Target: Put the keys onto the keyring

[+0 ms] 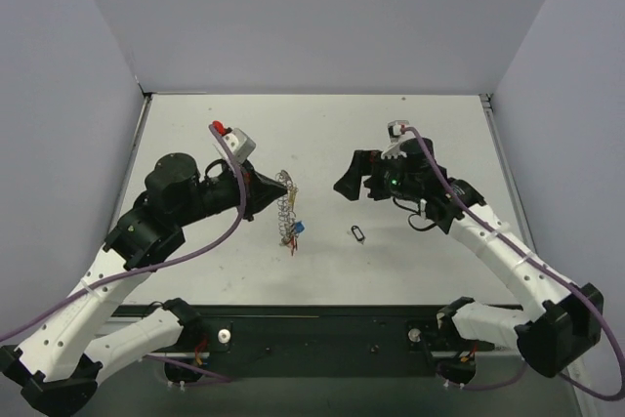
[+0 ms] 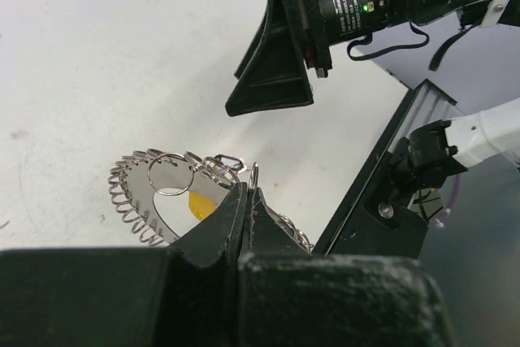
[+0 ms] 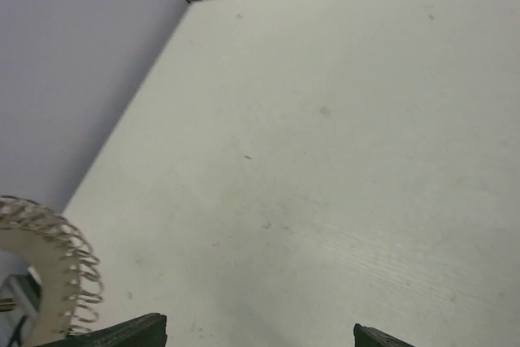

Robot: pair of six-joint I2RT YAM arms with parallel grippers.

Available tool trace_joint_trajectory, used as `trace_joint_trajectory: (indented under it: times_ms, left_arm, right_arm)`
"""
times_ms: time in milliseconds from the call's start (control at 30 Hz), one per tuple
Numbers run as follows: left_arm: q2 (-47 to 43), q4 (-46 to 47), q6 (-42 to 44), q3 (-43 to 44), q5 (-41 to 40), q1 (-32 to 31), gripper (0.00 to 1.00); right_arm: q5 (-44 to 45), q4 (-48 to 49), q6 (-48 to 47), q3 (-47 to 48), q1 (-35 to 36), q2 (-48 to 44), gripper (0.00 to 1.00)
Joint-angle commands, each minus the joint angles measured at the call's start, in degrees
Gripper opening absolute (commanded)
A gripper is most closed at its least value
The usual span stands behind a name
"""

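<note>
While its rim is pinched between the tightly closed fingers of the left gripper (image 1: pixel 271 192), the large silvery coil-rimmed metal keyring (image 1: pixel 285 204) stands on edge over the white table (image 1: pixel 195 134), a little left of centre. From above it shows edge-on. Its long axis runs far to near, and one flat open face is turned right toward the right gripper (image 1: pixel 344 185).

Small metal keys with coloured plastic heads (image 1: pixel 294 232) cluster at the keyring's near end. A blue head shows from above and a yellow head (image 2: pixel 199 205) shows in the left wrist view, beside thin silvery split rings (image 2: pixel 168 173). Whether the keyring's lower edge touches the table I cannot tell.

The right gripper sits just right of the keyring, apart from it, with its fingers spread wide and only table between them. A small dark loop-shaped metal piece (image 1: pixel 357 233) lies flat on the table just near of that gripper; whether it is a key I cannot tell.

Bare table stretches far and right of both grippers. Pale lilac walls (image 1: pixel 88 65) close the left, far and right edges, and a black rail (image 1: pixel 322 324) runs along the near one.
</note>
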Motion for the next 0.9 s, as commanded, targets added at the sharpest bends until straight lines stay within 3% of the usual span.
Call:
trace_joint_trajectory:
  times_ms: [0,233,300,500,867]
  left_arm:
    - [1.68,-2.65,0.22,0.51,-3.31,2.55,0.0]
    - [0.98,-1.7,-1.71,-2.31,2.14,10.81,0.0]
    - [0.8,-1.69,-1.97,-2.66,3.02,11.43,0.0]
    - [0.63,-1.69,-2.15,-2.66,3.55,11.61,0.0]
    - [0.8,-1.87,-1.89,-2.66,3.55,11.7,0.0]
  right_arm:
    - [11.91,-12.41,0.34,2.85,-0.05,6.58,0.92]
    - [25.7,-21.22,2.01,0.67,7.58,15.9,0.82]
    - [27.64,-21.4,3.94,0.48,8.73,18.8,0.71]
    - [28.96,-20.61,6.93,0.75,9.88,23.9,0.51]
    - [25.98,-16.83,6.93,-1.54,9.0,26.54,0.46]
